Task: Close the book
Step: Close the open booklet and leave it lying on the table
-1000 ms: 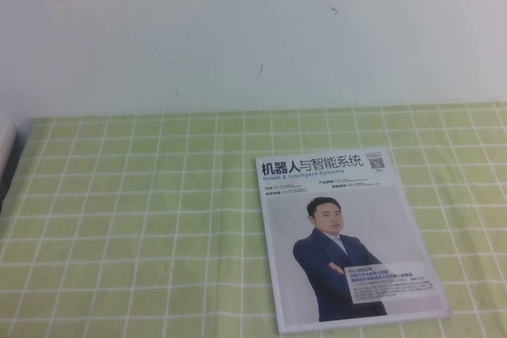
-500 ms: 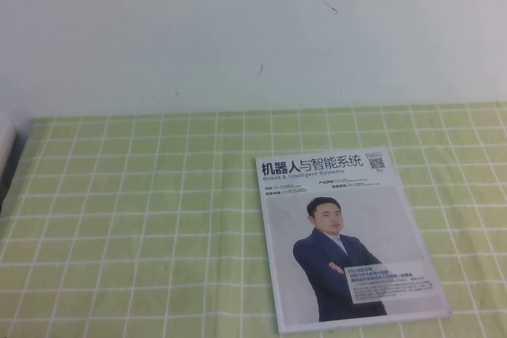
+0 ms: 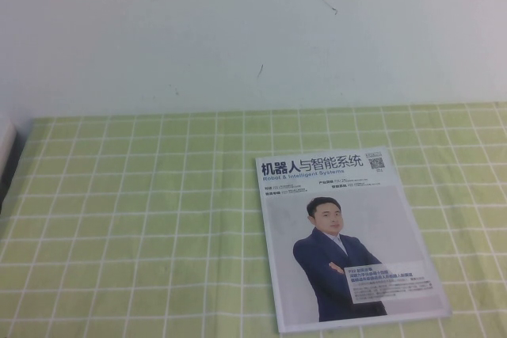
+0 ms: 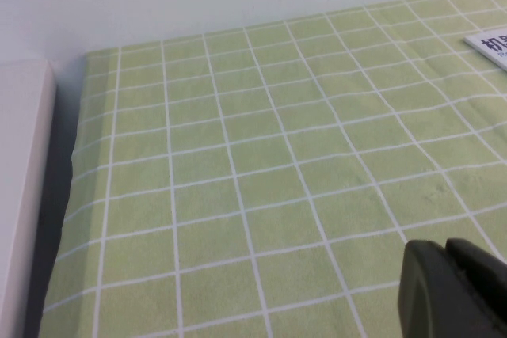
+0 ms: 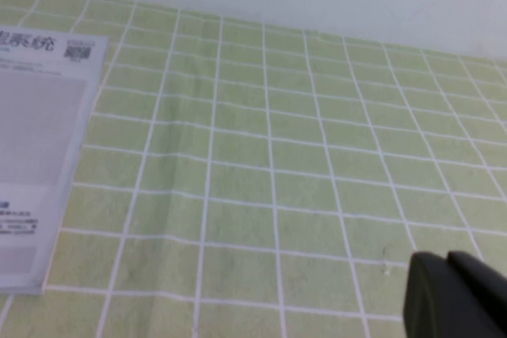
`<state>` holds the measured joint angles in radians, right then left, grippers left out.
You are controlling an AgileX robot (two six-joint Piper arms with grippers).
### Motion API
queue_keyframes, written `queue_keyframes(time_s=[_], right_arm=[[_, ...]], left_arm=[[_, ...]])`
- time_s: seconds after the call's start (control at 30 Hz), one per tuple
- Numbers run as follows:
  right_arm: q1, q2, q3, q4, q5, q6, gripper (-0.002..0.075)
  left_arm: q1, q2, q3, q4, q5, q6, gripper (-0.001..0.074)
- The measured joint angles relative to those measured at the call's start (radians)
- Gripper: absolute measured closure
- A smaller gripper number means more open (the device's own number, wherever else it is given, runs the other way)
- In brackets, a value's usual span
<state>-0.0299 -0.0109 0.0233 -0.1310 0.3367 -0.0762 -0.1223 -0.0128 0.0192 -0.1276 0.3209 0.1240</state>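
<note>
Book [image 3: 348,239]: lower right of high view, flat on bench [image 3: 142,219], closed.
Left hand [image 4: 449,257]: pinched, empty, clear of book.
Right hand [image 5: 449,265]: same, near book.
Risk: stray contact skids or reopens it.

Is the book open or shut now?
Shut: book lies flat, front cover up. Left gripper and right gripper hang over cloth beside it.

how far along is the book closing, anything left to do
Done: the book lies shut and flat, cover up, on the green checked cloth. In hand: nothing; the left gripper and right gripper hang shut over bare cloth on either side of the book, touching nothing. Left: nothing visible, so the job looks finished.
</note>
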Motion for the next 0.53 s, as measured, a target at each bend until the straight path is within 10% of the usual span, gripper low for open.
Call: queue_keyframes(time_s=[0.53], right_arm=[[-0.002,0.000,-0.002,0.027,0.012,0.013,0.0729]], left_arm=[[0.000,-0.001,-0.002,0.000,0.001,0.013,0.0738]])
